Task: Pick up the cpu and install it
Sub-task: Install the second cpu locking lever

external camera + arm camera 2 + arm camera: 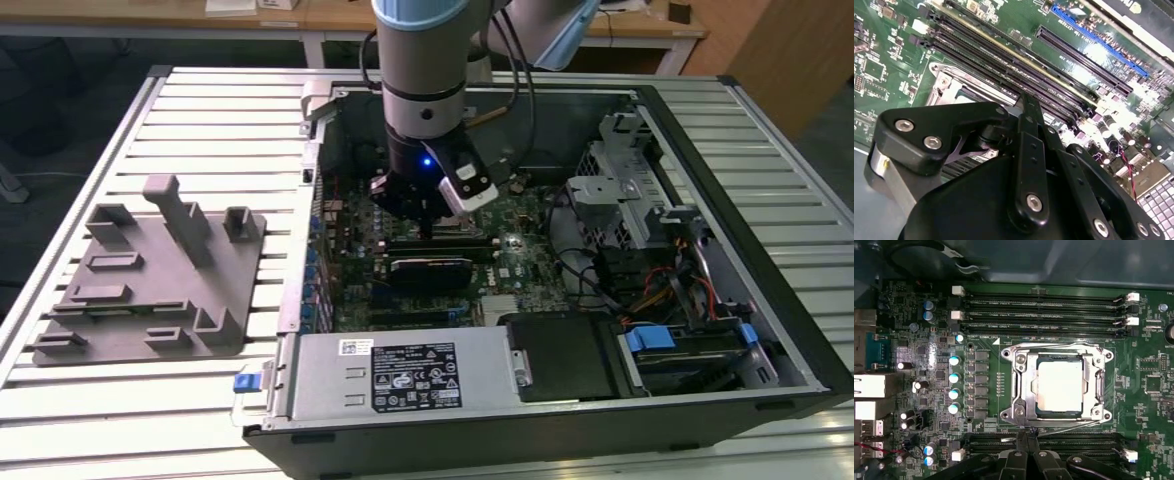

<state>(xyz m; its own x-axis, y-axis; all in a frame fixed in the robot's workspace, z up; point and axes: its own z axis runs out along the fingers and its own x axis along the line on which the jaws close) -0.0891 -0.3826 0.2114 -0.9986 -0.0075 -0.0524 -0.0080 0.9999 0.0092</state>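
While the exterior view takes in the whole bench — a slatted metal table [120, 420], an open computer case [747, 390] lying on its side and the arm [424, 60] reaching straight down into it — it gives no sight of the chip itself, which lies under the arm's wrist. That is plain in the first wrist view: the cpu [1060, 386] lies flat in the socket frame [1019, 385] of the green motherboard [989, 315], its pale, smooth metal top facing up and glaring under the light. It is close to square, so no long axis can be told, and its edges run parallel to the frame's sides. The frame is bright stamped metal with a screw at each corner, and it lies closed over the chip's side edges. Long dark memory slots [1044, 310] with white end clips run along one side of the socket, and more run along the opposite side, by the gripper [1026, 442]. Its matt black linkage comes together just past the socket's edge, the tips drawn close and clear of the chip, with nothing held that I can see. In the second wrist view the same black links and their bright rivets show from behind, above the socket frame [946, 85]. Off at the exterior view's left, a grey plastic fixture tray [134, 300] with upright posts sits on the table, well apart from the case.
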